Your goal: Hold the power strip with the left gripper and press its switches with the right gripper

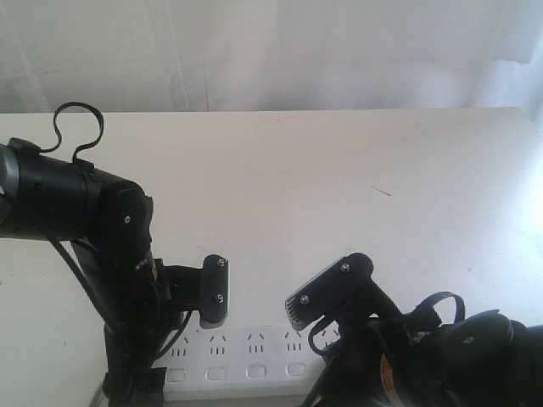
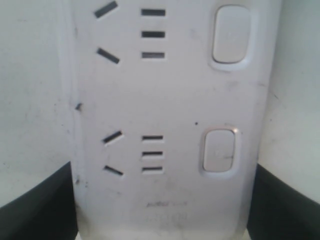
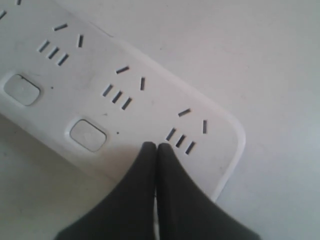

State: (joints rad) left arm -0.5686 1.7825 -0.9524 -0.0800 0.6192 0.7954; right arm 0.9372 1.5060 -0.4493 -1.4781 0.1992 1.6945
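The white power strip (image 1: 254, 356) lies along the table's near edge. My left gripper (image 1: 182, 352) straddles the strip's left end. In the left wrist view the strip (image 2: 165, 100) fills the gap between the black fingers (image 2: 30, 210), so the left gripper (image 2: 160, 217) is shut on it. Two switches (image 2: 231, 34) show there, and several switches (image 1: 255, 370) in the exterior view. My right gripper (image 1: 299, 320) hovers at the strip's right end. Its tips (image 3: 156, 146) are shut over the strip (image 3: 125, 65), beside the last socket. Two switches (image 3: 88, 135) show; the end one is hidden under the fingers.
The white table (image 1: 339, 186) stretches back to a pale curtain (image 1: 271, 51). A small dark mark (image 1: 382, 191) lies on the table at the right. Both arms crowd the near edge.
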